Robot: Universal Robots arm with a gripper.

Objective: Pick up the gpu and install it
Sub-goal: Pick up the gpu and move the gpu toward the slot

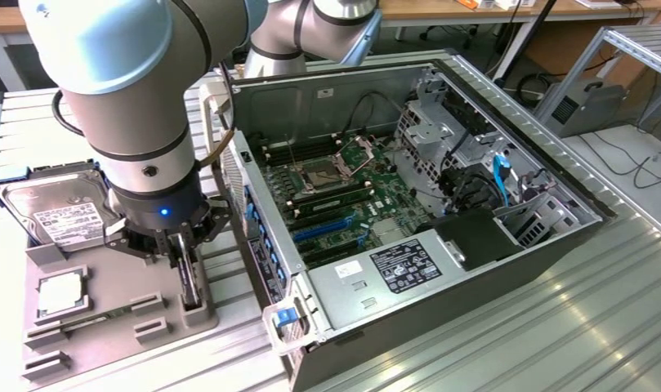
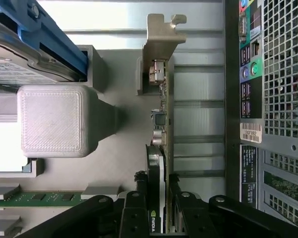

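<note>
My fingers [image 2: 144, 198] [image 1: 185, 273] are drawn in to a narrow gap and clamp the gpu [image 2: 161, 124] [image 1: 189, 300] from both flat sides, one black pad against the cooler face with its green logo, the other against the circuit-board side. The card stands on its long edge, upright, its lower edge seated in the grey holder tray [image 2: 119, 148] [image 1: 112, 327] that lies on the ribbed metal bench [image 1: 505, 327]. Beyond my grip the board's thin edge runs away from me to its silvery-beige bracket [image 2: 161, 37], whose bent tab sits at the far end, past the tray's edge and above the bench ribs.

Just beside the card, on the same tray, rises a blocky grey post [image 2: 57, 121]. A green memory stick [image 2: 39, 197] lies flat in a slot of the tray, near my fingers. A small square silver chip [image 1: 60, 292] rests in its own pocket, well apart from the card. Past the post stands the hard drive [image 2: 20, 69] [image 1: 58, 208] with its white label, tilted in a blue carrier [image 2: 54, 39].

On the other side of the card, in the exterior view's right, the open computer case [image 1: 417, 204] lies on its side, its rear port panel [image 2: 248, 74] facing the tray. Inside, the motherboard [image 1: 341, 188] shows blue expansion slots [image 1: 324, 229].
</note>
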